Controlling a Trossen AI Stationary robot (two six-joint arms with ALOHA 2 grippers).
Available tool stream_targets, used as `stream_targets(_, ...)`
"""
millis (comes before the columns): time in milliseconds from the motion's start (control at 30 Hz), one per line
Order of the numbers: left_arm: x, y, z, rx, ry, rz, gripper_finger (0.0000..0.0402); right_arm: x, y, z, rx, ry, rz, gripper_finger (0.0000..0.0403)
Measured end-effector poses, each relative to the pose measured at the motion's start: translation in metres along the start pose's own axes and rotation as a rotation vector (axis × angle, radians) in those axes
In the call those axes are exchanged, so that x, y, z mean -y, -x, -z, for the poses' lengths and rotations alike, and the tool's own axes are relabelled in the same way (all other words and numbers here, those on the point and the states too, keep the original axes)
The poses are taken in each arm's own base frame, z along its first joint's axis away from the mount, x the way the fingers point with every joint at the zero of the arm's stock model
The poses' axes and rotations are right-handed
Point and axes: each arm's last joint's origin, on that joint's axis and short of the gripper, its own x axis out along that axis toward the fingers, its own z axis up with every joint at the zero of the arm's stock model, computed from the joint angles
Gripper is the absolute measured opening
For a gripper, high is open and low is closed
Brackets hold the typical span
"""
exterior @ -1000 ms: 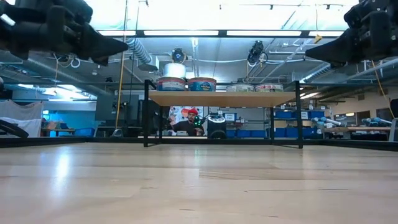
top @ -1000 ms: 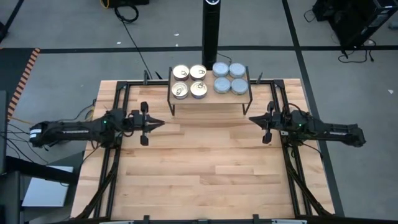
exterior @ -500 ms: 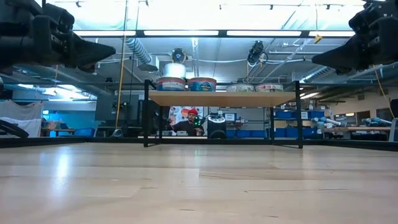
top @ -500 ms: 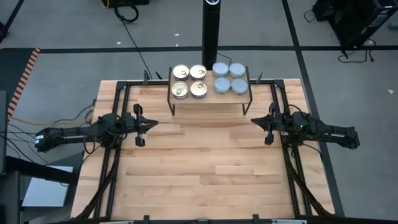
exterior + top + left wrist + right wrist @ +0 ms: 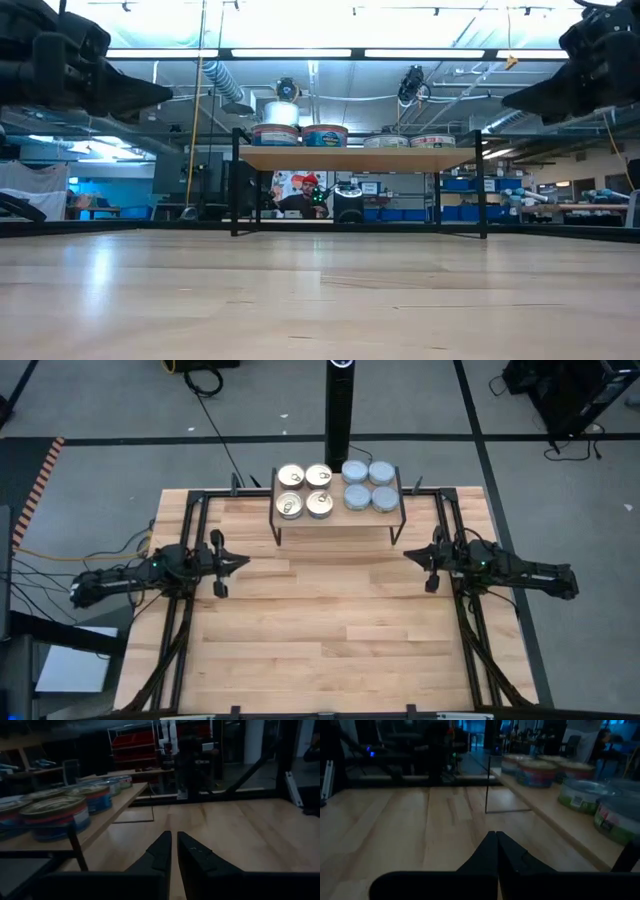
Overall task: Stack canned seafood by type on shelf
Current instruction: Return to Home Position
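Left gripper (image 5: 241, 560): pulls back from the shelf (image 5: 336, 516); its tip is now farther from the shelf's left end than a second ago.
Left arm: folds in shorter, away from the shelf; in the low view its tip shows lower and farther out.
Right gripper (image 5: 411, 554): eases back very slightly from the shelf's right end.

Shelf (image 5: 338, 519): centred at my tabletop's (image 5: 330, 630) far edge.
Pull-tab tins (image 5: 319, 504): on its left half.
Plain tins (image 5: 357, 498): on its right half.
My left gripper (image 5: 243, 561): near left edge.
My right gripper (image 5: 407, 555): near right edge.
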Motion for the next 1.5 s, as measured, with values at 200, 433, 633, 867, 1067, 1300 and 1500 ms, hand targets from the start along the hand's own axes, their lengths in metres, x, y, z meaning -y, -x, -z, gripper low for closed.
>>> stream_targets(200,0.0,0.0,-0.003,0.025,-0.013,-0.015,0.0034,-0.001,-0.014,0.017,0.118,0.0,0.022,0.0002)
stream_targets(433,0.0,0.0,-0.001,0.008,-0.011,0.004,0.0034,0.0,-0.011,0.012,0.165,-0.011,0.008,0.0002)
stream_targets(633,0.0,0.0,-0.001,0.012,0.018,0.008,0.0034,0.005,-0.013,0.015,0.124,0.025,0.182,0.0004)
stream_targets(867,0.0,0.0,0.005,-0.06,0.124,-0.038,0.0034,0.008,-0.015,0.018,0.094,0.039,0.216,0.0021)
stream_targets(1067,0.0,-0.001,0.006,-0.078,0.123,-0.039,0.0034,0.008,-0.015,0.018,0.091,0.039,0.219,0.0023)
stream_targets(1300,0.0,-0.002,0.005,-0.062,0.115,-0.047,0.0034,0.008,-0.015,0.018,0.092,0.039,0.217,0.0024)
stream_targets(1500,-0.001,-0.002,-0.002,0.014,0.118,-0.051,0.0034,0.008,-0.015,0.018,0.091,0.039,0.217,0.0022)
